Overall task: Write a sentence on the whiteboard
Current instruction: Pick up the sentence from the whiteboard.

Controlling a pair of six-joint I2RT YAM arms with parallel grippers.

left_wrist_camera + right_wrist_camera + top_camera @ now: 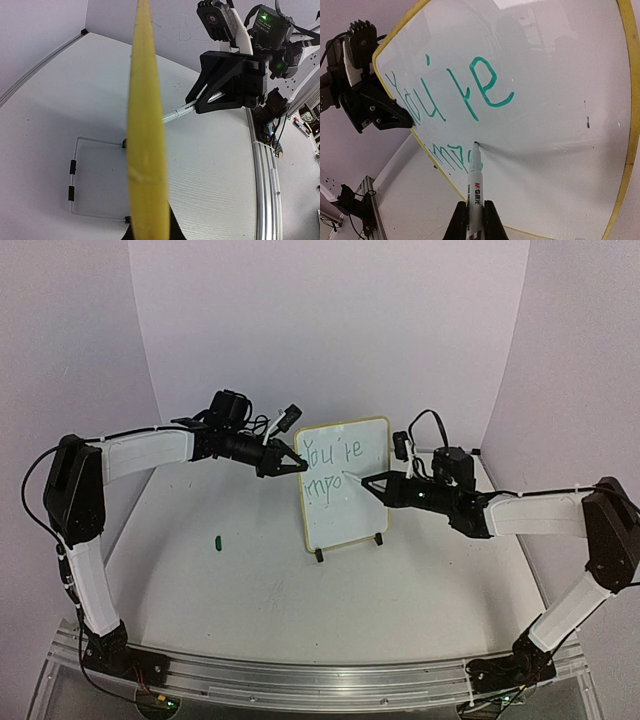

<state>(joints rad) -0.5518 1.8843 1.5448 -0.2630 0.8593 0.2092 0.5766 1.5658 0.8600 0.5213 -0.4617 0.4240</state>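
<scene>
The whiteboard (pixel 345 510) stands upright on black feet at the table's middle, yellow-framed. Green writing (pixel 335 468) on it reads "You're" with "impo" below; it also shows in the right wrist view (pixel 475 92). My left gripper (pixel 295 466) is shut on the board's upper left edge; the yellow frame (pixel 146 150) fills the left wrist view edge-on. My right gripper (pixel 370 482) is shut on a white marker (pixel 475 192), whose tip touches the board just after "impo". The marker also shows in the left wrist view (pixel 177 114).
A small green marker cap (pixel 217 540) lies on the table left of the board. A wire board stand (pixel 75 180) shows behind the board. Curved white walls close the back and sides. A metal rail (pixel 300 675) runs along the near edge.
</scene>
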